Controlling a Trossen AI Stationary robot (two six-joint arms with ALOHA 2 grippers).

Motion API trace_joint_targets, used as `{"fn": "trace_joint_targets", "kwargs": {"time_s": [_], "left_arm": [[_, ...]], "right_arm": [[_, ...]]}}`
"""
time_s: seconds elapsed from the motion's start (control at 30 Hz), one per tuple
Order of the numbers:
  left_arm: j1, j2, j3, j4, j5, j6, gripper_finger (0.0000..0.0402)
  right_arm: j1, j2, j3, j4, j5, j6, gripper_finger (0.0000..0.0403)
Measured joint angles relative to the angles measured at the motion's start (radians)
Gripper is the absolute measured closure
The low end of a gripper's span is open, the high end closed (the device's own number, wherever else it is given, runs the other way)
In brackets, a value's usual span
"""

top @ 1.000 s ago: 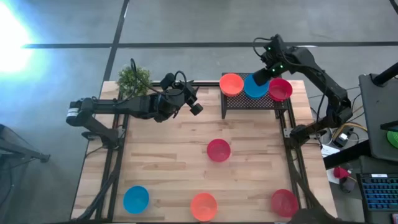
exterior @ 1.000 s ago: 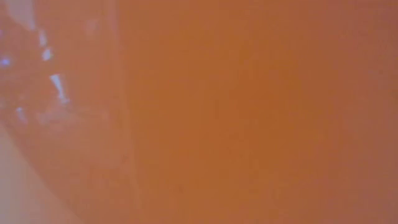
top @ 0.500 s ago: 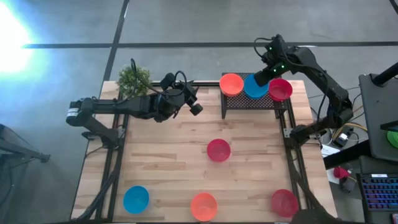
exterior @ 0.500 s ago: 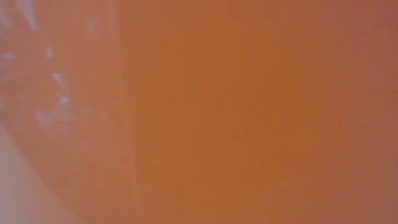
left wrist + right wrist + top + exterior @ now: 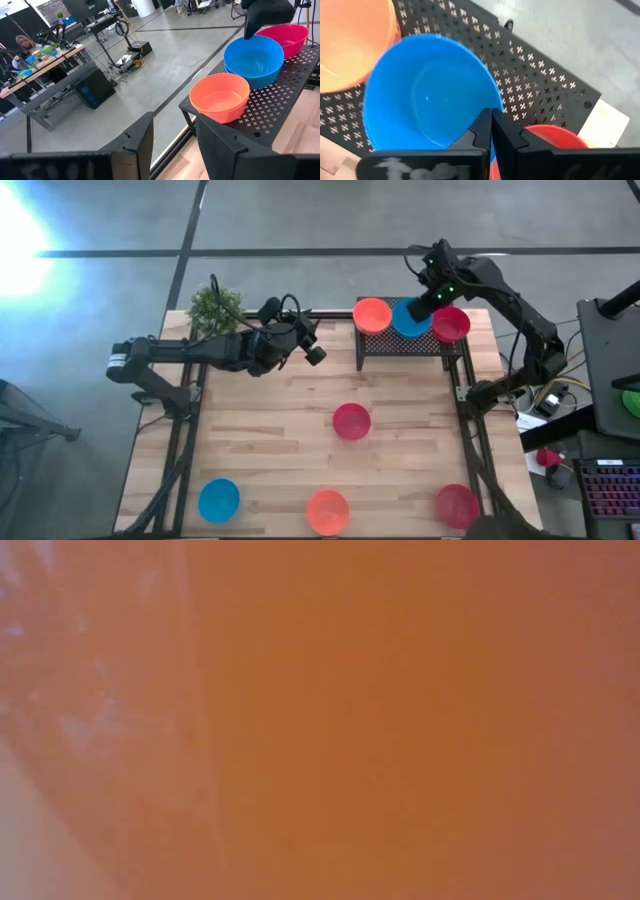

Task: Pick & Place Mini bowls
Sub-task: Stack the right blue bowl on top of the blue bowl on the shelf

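On a black perforated metal rack at the far edge of the pale wooden surface, three small round plastic bowls sit in a row: an orange bowl, a blue bowl and a red bowl. The right hand hangs over the blue bowl's rim, fingers pressed together and pinching nothing, having just closed. The left hand waits nearby, fingers spread, empty, facing the rack. Four more bowls lie loose on the surface: red, blue, orange, red. Only the overhead view shows these; the low view is filled with plain orange. A small green potted plant stands at a far corner.
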Motion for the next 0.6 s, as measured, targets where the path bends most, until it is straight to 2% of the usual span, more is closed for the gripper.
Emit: {"fn": "trace_joint_targets", "kwargs": {"time_s": [0.23,0.6], "left_arm": [[0.000,0.000,0.000,-0.001,0.000,-0.001,0.0259],[0.000,0.000,0.000,-0.001,0.000,-0.005,0.0259]], "right_arm": [[0.000,-0.020,0.033,0.014,0.009,0.004,0.0394],[-0.001,0.019,-0.030,0.032,0.050,0.000,0.0394]]}}
